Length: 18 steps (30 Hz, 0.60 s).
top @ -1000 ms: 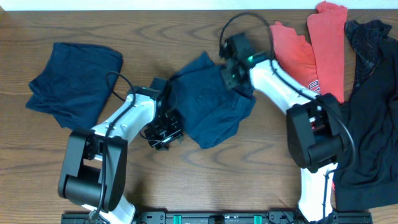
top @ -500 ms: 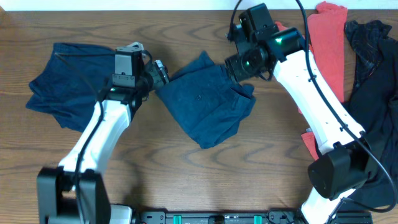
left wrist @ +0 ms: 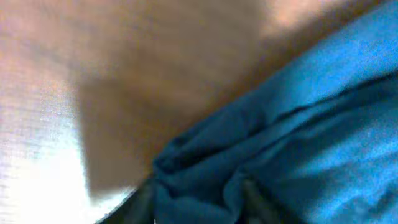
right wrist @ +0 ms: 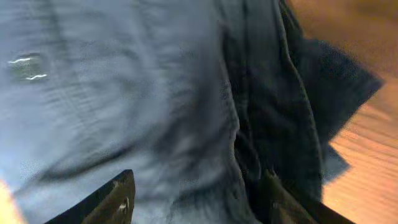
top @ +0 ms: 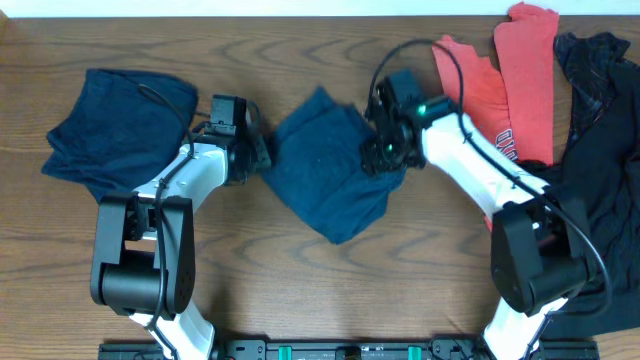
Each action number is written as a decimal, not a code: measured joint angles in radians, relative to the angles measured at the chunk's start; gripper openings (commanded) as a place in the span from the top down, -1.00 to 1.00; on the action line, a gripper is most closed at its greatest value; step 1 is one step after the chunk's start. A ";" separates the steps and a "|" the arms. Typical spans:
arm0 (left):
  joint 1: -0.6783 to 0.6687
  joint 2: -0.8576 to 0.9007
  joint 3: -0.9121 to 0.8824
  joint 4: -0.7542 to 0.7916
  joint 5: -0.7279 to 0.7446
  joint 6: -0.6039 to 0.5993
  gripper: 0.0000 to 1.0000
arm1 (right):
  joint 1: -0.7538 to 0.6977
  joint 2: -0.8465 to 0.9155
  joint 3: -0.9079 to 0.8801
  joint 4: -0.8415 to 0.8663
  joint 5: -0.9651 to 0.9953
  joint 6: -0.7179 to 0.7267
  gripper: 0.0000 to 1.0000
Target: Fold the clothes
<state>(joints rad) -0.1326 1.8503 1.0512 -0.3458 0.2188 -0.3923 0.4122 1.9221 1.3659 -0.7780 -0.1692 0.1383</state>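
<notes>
Both arms have lowered since half a second ago, placing the left gripper (top: 261, 157) at the left edge of the navy garment (top: 322, 170) at the centre of the table (top: 300, 290), its grip state impossible to tell, while the right gripper (top: 374, 158) rests with jaws spread on that garment's right edge.

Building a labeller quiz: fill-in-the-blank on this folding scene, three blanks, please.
1. The left claw and right claw flank the middle garment, coloured ___.
2. Counting the left garment, navy garments number ___.
3. Beside the red clothes, the far-right garment is ___.
Missing: navy; two; black.
</notes>
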 measured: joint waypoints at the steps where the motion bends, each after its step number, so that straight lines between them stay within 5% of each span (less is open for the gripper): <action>1: 0.000 0.000 0.001 -0.044 0.005 0.001 0.50 | 0.000 0.001 -0.041 0.045 0.013 0.004 -0.24; 8: -0.013 -0.012 0.011 -0.356 0.070 -0.033 0.58 | -0.008 0.002 -0.137 0.299 0.192 0.014 -0.25; 14: -0.050 -0.013 0.010 -0.443 0.134 -0.045 0.56 | -0.057 0.002 -0.134 0.428 0.300 0.013 -0.37; 17: -0.061 -0.038 0.005 -0.452 0.150 -0.044 0.43 | -0.060 0.001 -0.122 0.393 0.317 0.011 -0.40; 18: -0.060 -0.053 0.003 -0.455 0.149 -0.044 0.20 | -0.059 -0.001 -0.119 0.381 0.319 0.011 -0.40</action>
<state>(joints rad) -0.1928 1.7969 1.0542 -0.8005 0.3679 -0.4366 0.3531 1.9209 1.2472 -0.3973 0.1501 0.1493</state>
